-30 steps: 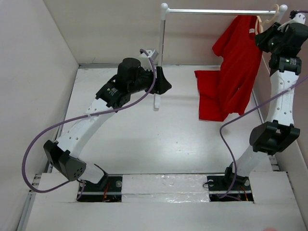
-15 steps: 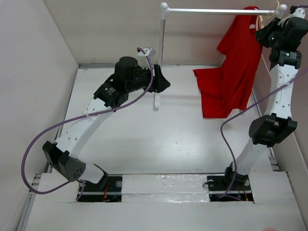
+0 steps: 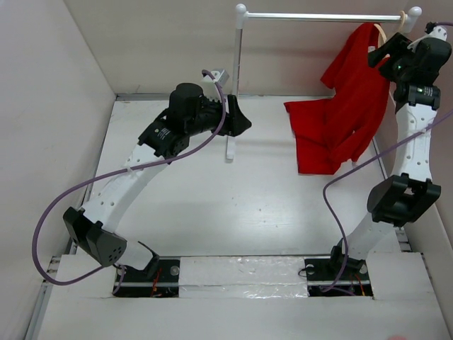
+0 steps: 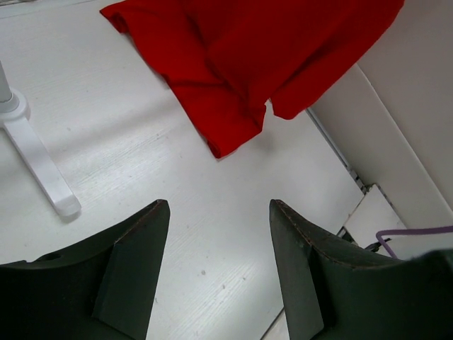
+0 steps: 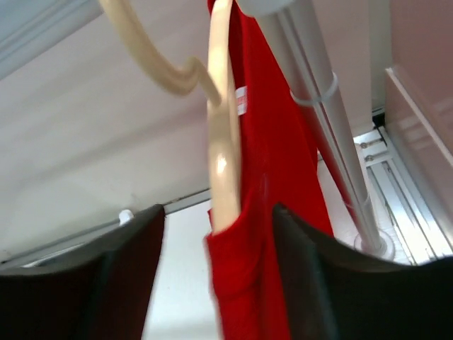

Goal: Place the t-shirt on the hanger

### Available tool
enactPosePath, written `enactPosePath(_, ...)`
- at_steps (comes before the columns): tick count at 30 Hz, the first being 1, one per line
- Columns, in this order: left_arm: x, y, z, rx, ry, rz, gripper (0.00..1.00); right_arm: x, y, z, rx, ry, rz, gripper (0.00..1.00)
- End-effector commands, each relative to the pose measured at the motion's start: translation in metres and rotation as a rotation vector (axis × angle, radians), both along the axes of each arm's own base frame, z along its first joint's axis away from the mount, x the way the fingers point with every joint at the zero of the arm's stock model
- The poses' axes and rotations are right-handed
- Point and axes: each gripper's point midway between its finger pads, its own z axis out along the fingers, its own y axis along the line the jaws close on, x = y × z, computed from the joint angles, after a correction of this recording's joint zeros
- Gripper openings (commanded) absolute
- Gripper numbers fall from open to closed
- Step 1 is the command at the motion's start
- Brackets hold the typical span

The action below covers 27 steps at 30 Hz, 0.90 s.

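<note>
**Shirt up on the hanger, both grippers hands-off**

The red t-shirt (image 3: 340, 127) hung from the hanger (image 5: 223, 142), whose hook sat over the right end of the white rail (image 3: 318, 15). That's why the cloth draped down in a long slant. Its lower part lay bunched on the table (image 3: 212, 205), so I'd guess it wasn't sitting square on both shoulders.

The right gripper (image 5: 218, 212) was right up at the hanger. Its fingers stood apart on either side of the wooden arm, gripping nothing as far as I could see.

The left gripper (image 4: 216, 205) sat well above the table near the rail's left post (image 3: 237, 85), spread wide and empty, and pointed at the hem. It was probably parked there to keep clear.
</note>
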Motion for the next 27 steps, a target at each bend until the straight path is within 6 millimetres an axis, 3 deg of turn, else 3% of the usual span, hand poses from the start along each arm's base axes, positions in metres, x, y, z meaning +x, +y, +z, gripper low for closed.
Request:
enactPosePath(1,0.005,0.004,0.022,-0.015,-0.054,0.016,0.55,-0.026,0.001,0.065,-0.006,-0.165,-0.036,0.82)
enactPosePath(2,0.008,0.009,0.021,-0.006,-0.048,0.029,0.56,-0.032,0.001,0.071,-0.002,-0.170,-0.045,0.86)
enactPosePath(4,0.012,0.015,0.028,-0.012,-0.058,0.051,0.57,-0.049,0.005,0.095,0.007,-0.215,-0.063,0.85)
enactPosePath(5,0.016,0.021,0.032,-0.018,-0.065,0.068,0.57,-0.055,0.007,0.101,0.009,-0.230,-0.063,1.00)
enactPosePath(6,0.019,0.027,0.036,-0.023,-0.071,0.088,0.57,-0.073,0.013,0.119,0.004,-0.274,-0.063,1.00)
enactPosePath(9,0.022,0.037,0.052,-0.034,-0.102,0.134,0.57,-0.092,0.030,0.120,0.041,-0.295,-0.026,1.00)
enactPosePath(10,0.022,0.039,0.058,-0.042,-0.112,0.149,0.57,-0.116,0.052,0.136,0.053,-0.346,0.021,1.00)
enactPosePath(11,0.022,0.041,0.061,-0.047,-0.119,0.161,0.57,-0.117,0.062,0.117,0.069,-0.325,0.055,1.00)
enactPosePath(12,0.022,0.047,0.067,-0.054,-0.130,0.191,0.57,-0.125,0.076,0.111,0.081,-0.327,0.104,1.00)
enactPosePath(13,0.021,0.051,0.074,-0.067,-0.135,0.214,0.57,-0.153,0.101,0.124,0.102,-0.383,0.173,1.00)
enactPosePath(14,0.021,0.055,0.077,-0.072,-0.140,0.236,0.57,-0.163,0.118,0.128,0.103,-0.432,0.237,1.00)
enactPosePath(15,0.018,0.063,0.086,-0.086,-0.161,0.269,0.57,-0.163,0.133,0.096,0.136,-0.377,0.294,1.00)
enactPosePath(16,0.016,0.068,0.088,-0.091,-0.166,0.286,0.57,-0.171,0.148,0.091,0.171,-0.378,0.339,1.00)
enactPosePath(17,0.015,0.072,0.092,-0.101,-0.177,0.308,0.57,-0.196,0.177,0.101,0.174,-0.433,0.439,1.00)
enactPosePath(18,0.011,0.084,0.101,-0.119,-0.201,0.355,0.59,-0.190,0.193,0.068,0.214,-0.349,0.500,1.00)
enactPosePath(20,0.006,0.092,0.096,-0.135,-0.199,0.386,0.60,-0.225,0.219,0.066,0.232,-0.361,0.607,1.00)
enactPosePath(21,-0.002,0.109,0.105,-0.155,-0.231,0.446,0.62,-0.235,0.235,0.058,0.241,-0.332,0.662,1.00)
enactPosePath(22,-0.002,0.112,0.089,-0.138,-0.209,0.460,0.62,-0.239,0.240,0.036,0.253,-0.264,0.664,1.00)
enactPosePath(23,-0.005,0.116,0.085,-0.138,-0.209,0.474,0.63,-0.245,0.244,0.023,0.264,-0.224,0.671,1.00)
enactPosePath(24,-0.013,0.124,0.087,-0.152,-0.214,0.492,0.63,-0.259,0.246,0.021,0.260,-0.225,0.664,1.00)
enactPosePath(25,-0.014,0.125,0.073,-0.136,-0.192,0.498,0.63,-0.263,0.243,0.012,0.246,-0.203,0.644,1.00)
enactPosePath(27,-0.023,0.126,0.067,-0.148,-0.174,0.480,0.61,-0.266,0.238,-0.009,0.252,-0.151,0.598,1.00)
